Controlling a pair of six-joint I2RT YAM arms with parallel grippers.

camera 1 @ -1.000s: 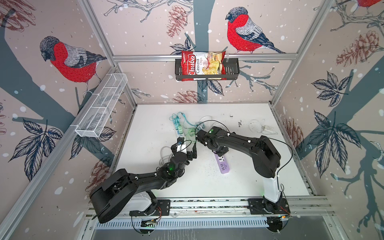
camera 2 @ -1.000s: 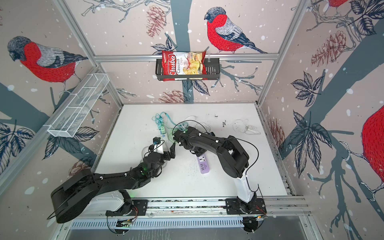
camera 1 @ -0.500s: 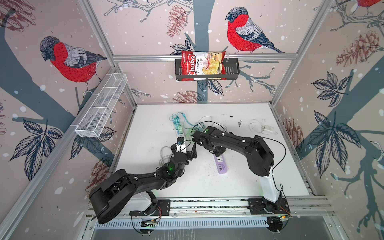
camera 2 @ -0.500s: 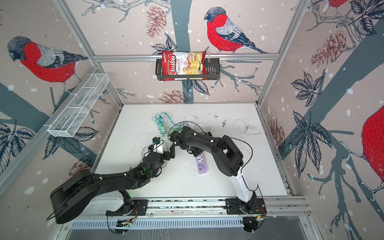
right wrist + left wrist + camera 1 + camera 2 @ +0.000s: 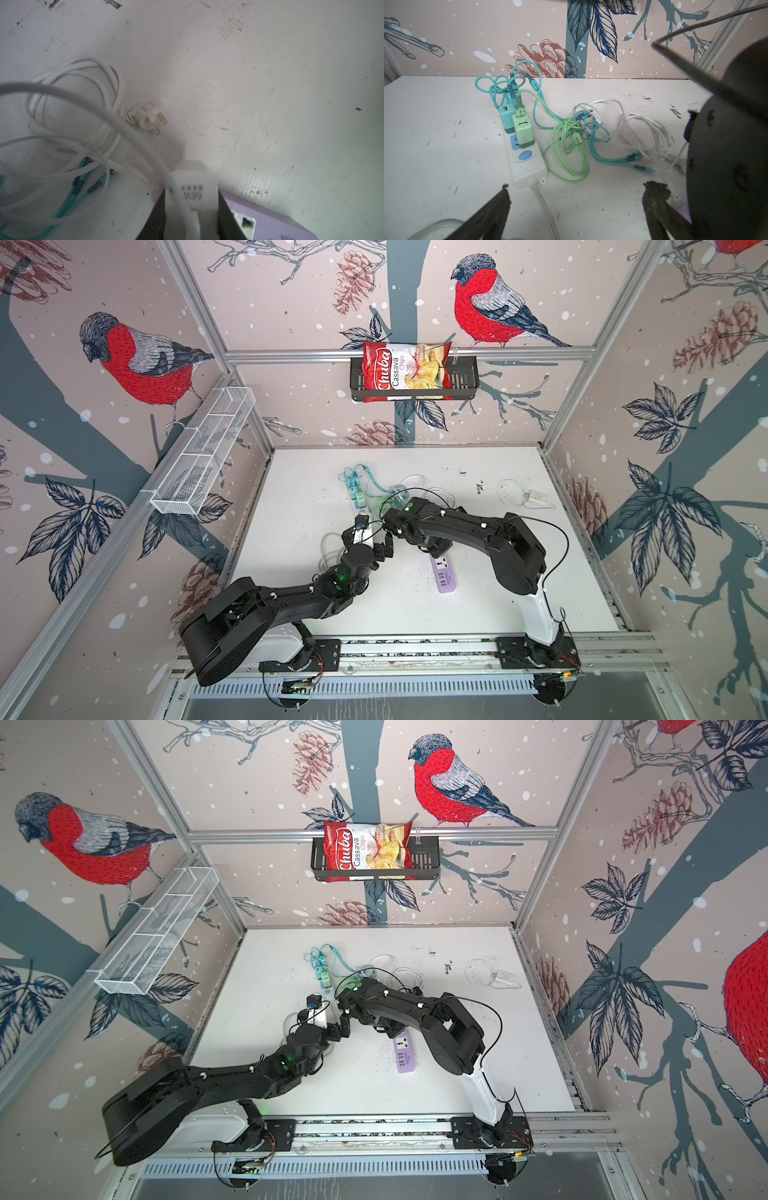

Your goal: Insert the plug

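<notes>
Your right tool (image 5: 192, 198) is clamped on the white plug (image 5: 191, 185), the block marked 66W, and holds it against one end of the purple power strip (image 5: 270, 222). The pins are hidden under the block, so I judge misalignment to be the main risk: if you press down off the socket, the pins will land on plastic.

The strip lies loose on the counter (image 5: 270, 83) with nothing bracing it. A slanted push could make it slide or tip away from the tool.

The plug's cable (image 5: 41, 90) arcs back from the tool toward the white coil (image 5: 79, 99). It may drag and twist the plug in your grip.

A loose three-pin plug (image 5: 150, 117) lies on the counter ahead of the right tool, clear of the strip.

Your left tool (image 5: 580, 187) hangs with its jaws wide apart, holding nothing. The white strip (image 5: 527, 164) with its green charger (image 5: 523, 131) lies just in front of it. The right arm (image 5: 726, 145) is very close beside one of its fingers, so a sideways move risks a knock.

The counter is white, scuffed and speckled with black marks. The walls carry bullfinch wallpaper on an aluminium frame. A chip bag (image 5: 405, 371) sits in a black basket (image 5: 465, 385) on the wall beyond both tools. A wire mesh tray (image 5: 203, 452) hangs on the wall to the left tool's side.
</notes>
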